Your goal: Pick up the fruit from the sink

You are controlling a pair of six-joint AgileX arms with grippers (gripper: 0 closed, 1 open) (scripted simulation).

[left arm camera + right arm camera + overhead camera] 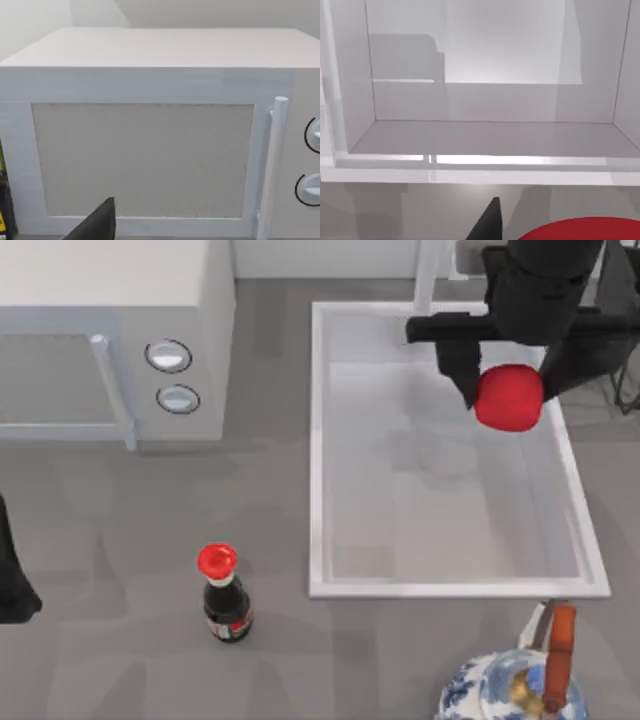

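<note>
The fruit [510, 397] is a smooth bright-red lump, and my right gripper [510, 382] is shut on it, one dark finger on each side. It hangs over the far right part of the sink [318, 440], a large white basin with a thick rim, and a faint shadow lies on the basin floor. In the right wrist view the fruit's red top [585, 229] shows beside a dark fingertip [487, 225], with the sink's rim [470, 175] and deep walls beyond. My left arm [10, 580] stays parked at the table's left edge.
A white microwave [110, 340] with two round knobs stands at the far left, close in front of the left wrist camera [150, 150]. A dark sauce bottle with a red cap [225, 600] stands left of the sink. A blue-and-white teapot [520, 680] sits near the sink's front right corner. The faucet [430, 275] rises behind the sink.
</note>
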